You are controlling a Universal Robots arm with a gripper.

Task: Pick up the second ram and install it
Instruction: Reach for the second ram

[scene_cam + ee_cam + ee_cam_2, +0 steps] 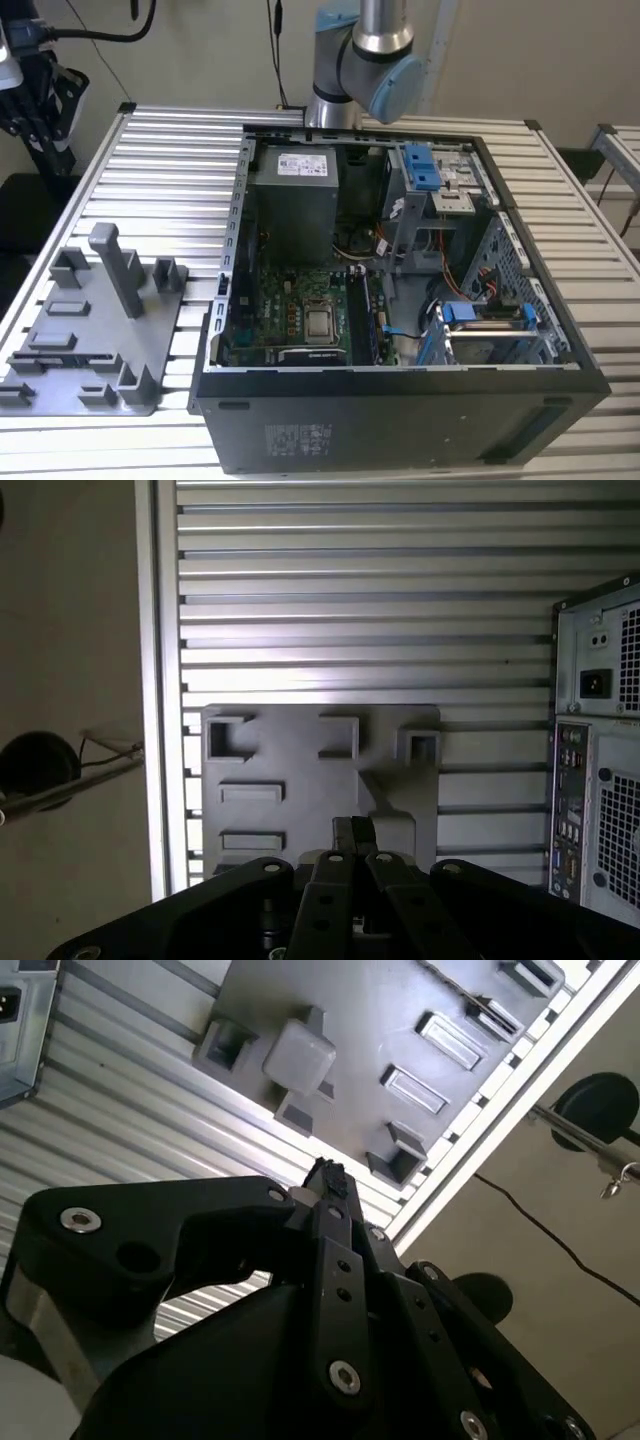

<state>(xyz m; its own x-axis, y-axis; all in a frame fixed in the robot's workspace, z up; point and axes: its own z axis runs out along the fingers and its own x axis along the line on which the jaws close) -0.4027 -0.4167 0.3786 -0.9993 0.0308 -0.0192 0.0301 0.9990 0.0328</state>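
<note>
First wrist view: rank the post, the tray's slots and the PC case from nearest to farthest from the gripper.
1. post, right beside the gripper
2. slots, across the tray
3. PC case, off the tray

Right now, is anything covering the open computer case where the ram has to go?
Nothing visible does: the black metal computer case lies open, its green motherboard uncovered. The black gripper is over the grey plastic tray.

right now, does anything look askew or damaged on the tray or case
Nothing stands out. The grey tray lies flat on the slatted table, its post upright, and the open case sits beside it. The hand hovers above the tray, shut.
</note>
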